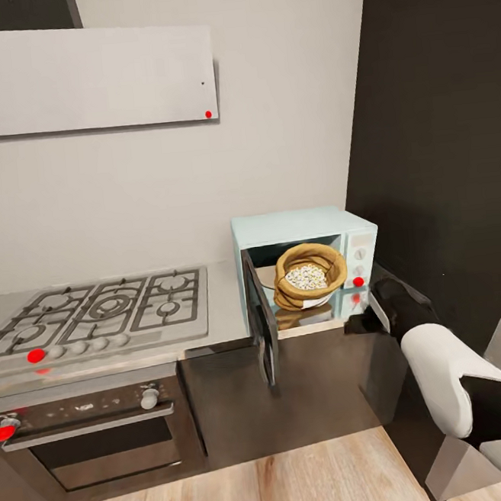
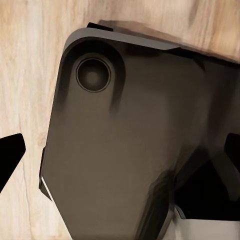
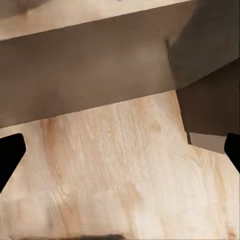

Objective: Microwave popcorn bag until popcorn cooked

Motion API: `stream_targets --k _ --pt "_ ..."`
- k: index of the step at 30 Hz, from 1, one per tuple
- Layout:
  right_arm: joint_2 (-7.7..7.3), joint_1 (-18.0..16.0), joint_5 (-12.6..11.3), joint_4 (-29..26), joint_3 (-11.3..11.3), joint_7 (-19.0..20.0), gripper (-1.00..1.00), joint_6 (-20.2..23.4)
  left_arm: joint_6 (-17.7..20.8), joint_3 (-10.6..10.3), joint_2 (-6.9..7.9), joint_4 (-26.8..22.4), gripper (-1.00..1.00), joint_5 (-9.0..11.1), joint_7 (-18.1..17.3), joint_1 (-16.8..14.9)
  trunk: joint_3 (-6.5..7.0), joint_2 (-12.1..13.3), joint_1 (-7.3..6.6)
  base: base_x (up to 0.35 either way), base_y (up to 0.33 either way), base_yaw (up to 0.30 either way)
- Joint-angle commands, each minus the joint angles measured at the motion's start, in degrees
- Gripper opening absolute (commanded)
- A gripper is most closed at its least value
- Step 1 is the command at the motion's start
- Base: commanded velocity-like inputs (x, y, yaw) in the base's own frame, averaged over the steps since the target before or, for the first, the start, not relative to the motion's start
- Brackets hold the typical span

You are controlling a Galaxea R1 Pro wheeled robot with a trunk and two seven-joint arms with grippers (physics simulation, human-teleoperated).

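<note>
Right hand [image 1: 362, 321] hangs low beside the open microwave [image 1: 307, 264] with its fingers [image 3: 11, 155] wide apart, holding nothing. Left hand [image 2: 120, 155] is spread too. Up on the bench [image 1: 226, 314], the microwave holds the popcorn bag [image 1: 309, 277], full of white popcorn [image 1: 306, 276].

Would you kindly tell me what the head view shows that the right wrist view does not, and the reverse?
Head view: the microwave with its door swung open, the popcorn bag inside with pale popcorn in it, the gas hob, the oven and the right arm. Right wrist view: the right gripper open, its dark fingertips wide apart over bare floor. Shared: the wooden floor and dark cabinet fronts.
</note>
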Motion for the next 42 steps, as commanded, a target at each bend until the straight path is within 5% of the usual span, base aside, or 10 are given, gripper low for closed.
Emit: stream_targets --k 1,5,8,11,12,17,23,28,42 --pt "0.01 0.5 1.3 -0.1 0.3 3.1 1.0 -1.9 -0.1 0.1 -0.02 -0.1 1.0 0.2 0.0 0.0 -0.05 0.0 0.0 0.0 0.0 0.0" --pt "0.03 2.5 4.6 -0.2 3.6 14.9 1.0 -13.8 -0.1 0.1 -0.02 -0.1 1.0 0.3 0.0 0.0 -0.05 0.0 0.0 0.0 0.0 0.0" --pt "0.17 2.8 4.2 -0.1 3.5 17.4 1.0 -20.8 -0.1 0.0 -0.02 -0.1 1.0 0.3 0.0 0.0 -0.05 0.0 0.0 0.0 0.0 0.0" --pt "0.53 3.9 3.8 0.0 2.4 17.7 1.0 -30.1 -0.1 0.0 -0.02 -0.1 1.0 0.3 0.0 0.0 -0.05 0.0 0.0 0.0 0.0 0.0" --pt "0.65 6.0 2.0 0.0 0.3 17.7 1.0 -36.2 -0.1 0.0 -0.02 -0.1 1.0 0.3 0.0 0.0 -0.05 0.0 0.0 0.0 0.0 0.0" --pt "0.34 8.5 -2.0 0.4 -1.4 17.6 1.0 -43.9 -0.1 -0.1 -0.02 -0.1 1.0 0.2 0.0 0.0 -0.05 0.0 0.0 0.0 0.0 0.0" --pt "0.35 11.8 -2.6 0.6 -1.6 17.6 1.0 -56.7 -0.1 -0.1 -0.02 -0.1 1.0 0.2 0.0 0.0 -0.05 0.0 0.0 0.0 0.0 0.0" --pt "0.49 12.0 -6.0 0.3 -1.6 17.7 1.0 -58.8 -0.1 -0.1 -0.02 -0.1 1.0 0.2 0.0 0.0 -0.05 0.0 0.0 0.0 0.0 0.0" --pt "1.15 12.0 -8.3 -0.7 -1.8 17.4 1.0 -61.1 -0.1 -0.2 -0.02 -0.4 1.0 0.0 0.0 0.0 -0.05 0.0 0.0 0.024 0.0 0.0"
